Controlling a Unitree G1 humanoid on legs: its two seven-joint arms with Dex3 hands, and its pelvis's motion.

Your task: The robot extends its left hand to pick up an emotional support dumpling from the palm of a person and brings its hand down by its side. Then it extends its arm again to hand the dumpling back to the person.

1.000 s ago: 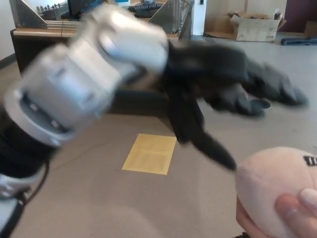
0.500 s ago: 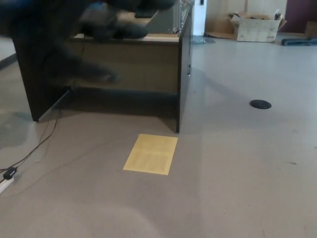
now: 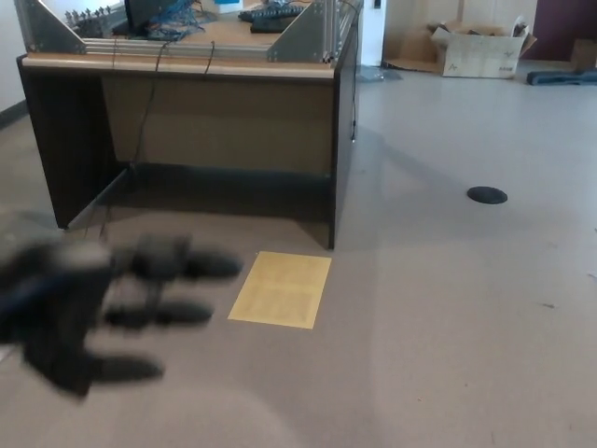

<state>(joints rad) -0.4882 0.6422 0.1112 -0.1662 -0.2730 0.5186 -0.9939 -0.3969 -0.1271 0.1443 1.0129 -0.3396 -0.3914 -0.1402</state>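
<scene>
The left hand shows low at the picture's left as a black, motion-smeared shape; its thick fingers are spread apart and hold nothing, two pointing toward picture right and the thumb below them. The dumpling is nowhere in view, and neither is the person's palm. Just beyond the fingertips, a flat, pale-yellow rectangular sheet lies on the smooth grey-beige floor. Above the fingers stands a dark-sided desk with a light wooden top and front panel, carrying angled metal brackets and tangled cables. Far off to the right of the fingers sits a small black round disc set in the floor, and an open cardboard box beyond.
</scene>
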